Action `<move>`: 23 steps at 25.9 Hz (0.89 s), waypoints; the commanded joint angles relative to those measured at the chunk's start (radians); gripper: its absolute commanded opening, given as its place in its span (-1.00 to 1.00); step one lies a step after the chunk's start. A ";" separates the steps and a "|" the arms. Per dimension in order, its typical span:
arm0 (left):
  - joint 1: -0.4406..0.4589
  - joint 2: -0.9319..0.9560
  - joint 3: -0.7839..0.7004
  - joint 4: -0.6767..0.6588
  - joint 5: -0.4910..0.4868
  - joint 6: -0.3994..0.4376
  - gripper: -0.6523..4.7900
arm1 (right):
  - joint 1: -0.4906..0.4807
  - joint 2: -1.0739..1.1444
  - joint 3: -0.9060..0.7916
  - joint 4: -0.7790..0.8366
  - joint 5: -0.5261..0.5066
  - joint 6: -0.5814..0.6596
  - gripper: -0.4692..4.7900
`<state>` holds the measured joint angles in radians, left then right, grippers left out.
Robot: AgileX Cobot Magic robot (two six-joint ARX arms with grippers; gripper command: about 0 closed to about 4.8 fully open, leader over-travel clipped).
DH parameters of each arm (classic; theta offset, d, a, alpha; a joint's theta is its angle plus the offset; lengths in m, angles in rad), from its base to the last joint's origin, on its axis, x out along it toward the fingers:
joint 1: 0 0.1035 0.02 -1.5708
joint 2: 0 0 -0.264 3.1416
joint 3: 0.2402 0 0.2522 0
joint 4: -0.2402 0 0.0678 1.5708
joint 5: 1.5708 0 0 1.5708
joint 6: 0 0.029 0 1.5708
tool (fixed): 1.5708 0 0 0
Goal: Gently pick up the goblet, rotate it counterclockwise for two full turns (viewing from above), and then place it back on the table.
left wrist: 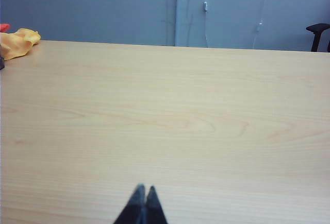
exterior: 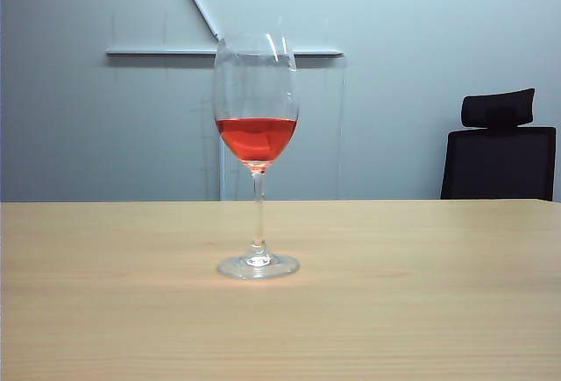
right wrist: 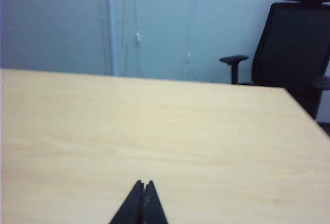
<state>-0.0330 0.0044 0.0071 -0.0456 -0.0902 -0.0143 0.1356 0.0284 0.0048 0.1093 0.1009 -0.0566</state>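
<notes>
The goblet [exterior: 257, 140], a tall clear wine glass with red liquid in its bowl, stands upright on the light wood table [exterior: 438, 311] in the exterior view, with nothing touching it. Neither arm shows in that view. In the left wrist view, my left gripper [left wrist: 143, 189] is shut and empty, its dark tips pressed together low over bare table [left wrist: 206, 131]. Over bare table [right wrist: 180, 141] in the right wrist view, my right gripper [right wrist: 144, 184] is likewise shut with nothing in it. The goblet shows in neither wrist view.
A black office chair [exterior: 500, 149] stands behind the table's far right edge, and it fills the corner of the right wrist view as the chair [right wrist: 294, 44]. A yellow cloth [left wrist: 18, 42] lies at the table's far corner in the left wrist view.
</notes>
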 commanded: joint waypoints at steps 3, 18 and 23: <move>0.002 0.002 0.002 0.006 0.000 0.006 -0.78 | -0.074 -0.029 -0.004 -0.008 -0.108 0.005 -0.84; 0.002 0.002 0.002 0.005 0.000 0.006 -0.78 | -0.111 -0.029 -0.004 -0.008 -0.078 0.038 -0.84; 0.002 0.002 0.002 0.003 0.001 0.006 -0.78 | -0.112 -0.029 -0.004 -0.009 -0.076 0.037 -0.84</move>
<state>-0.0330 0.0044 0.0071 -0.0463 -0.0902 -0.0143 0.0250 0.0010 0.0048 0.0837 0.0238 -0.0219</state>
